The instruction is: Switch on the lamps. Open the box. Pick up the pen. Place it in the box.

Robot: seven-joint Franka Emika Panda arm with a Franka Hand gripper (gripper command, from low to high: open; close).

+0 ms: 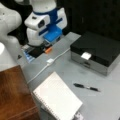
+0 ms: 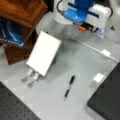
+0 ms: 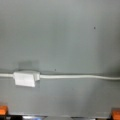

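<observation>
Mostly hidden claw (image 1: pixel 47 48), open and empty, box (image 1: pixel 96 51) closed, pen (image 1: pixel 86 87) on table.

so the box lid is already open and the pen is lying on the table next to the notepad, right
Not quite. The box is closed: in a front view its black lid sits flat on the grey body. The pen does lie on the table beside the notepad, untouched, with the claw far from it near the white cable.

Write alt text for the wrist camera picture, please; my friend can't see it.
A white cable runs straight across a bare grey table, with a small white inline switch block on it toward the left. Two orange tips of the end effector peek in at the bottom corners, holding nothing.
</observation>
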